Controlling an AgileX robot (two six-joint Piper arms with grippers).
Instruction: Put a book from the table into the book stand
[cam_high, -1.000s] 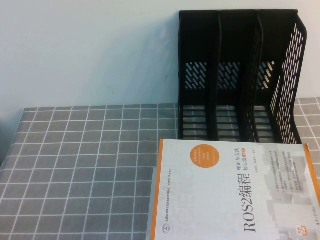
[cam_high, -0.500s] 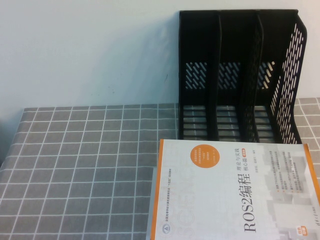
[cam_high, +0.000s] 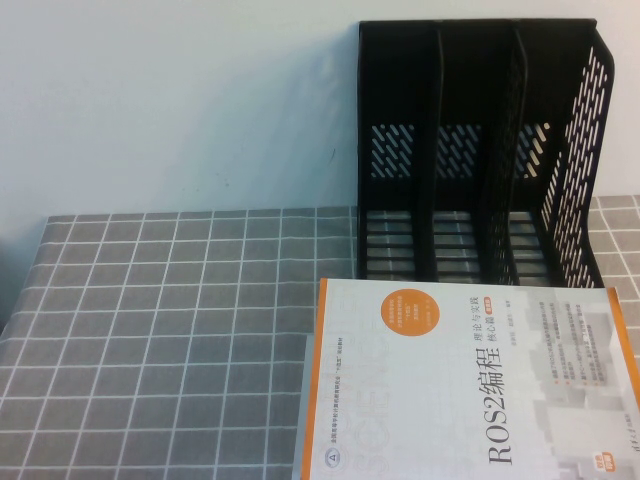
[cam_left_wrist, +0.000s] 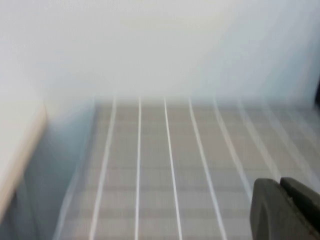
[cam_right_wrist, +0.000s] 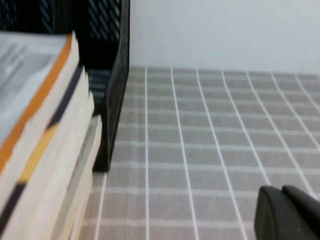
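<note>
A book (cam_high: 470, 385) with a white and orange cover and "ROS2" on it lies flat at the front right of the table, on top of a stack whose page edges show in the right wrist view (cam_right_wrist: 45, 145). The black book stand (cam_high: 475, 150) with three slots stands right behind it, against the wall. Neither arm shows in the high view. My left gripper (cam_left_wrist: 280, 187) is shut and empty, low over the checked cloth. My right gripper (cam_right_wrist: 282, 192) is shut and empty, over the cloth beside the stack and the stand's side wall (cam_right_wrist: 112, 95).
A grey checked cloth (cam_high: 170, 330) covers the table, with a pale wall behind. A light wooden edge (cam_left_wrist: 17, 145) shows at the side of the left wrist view.
</note>
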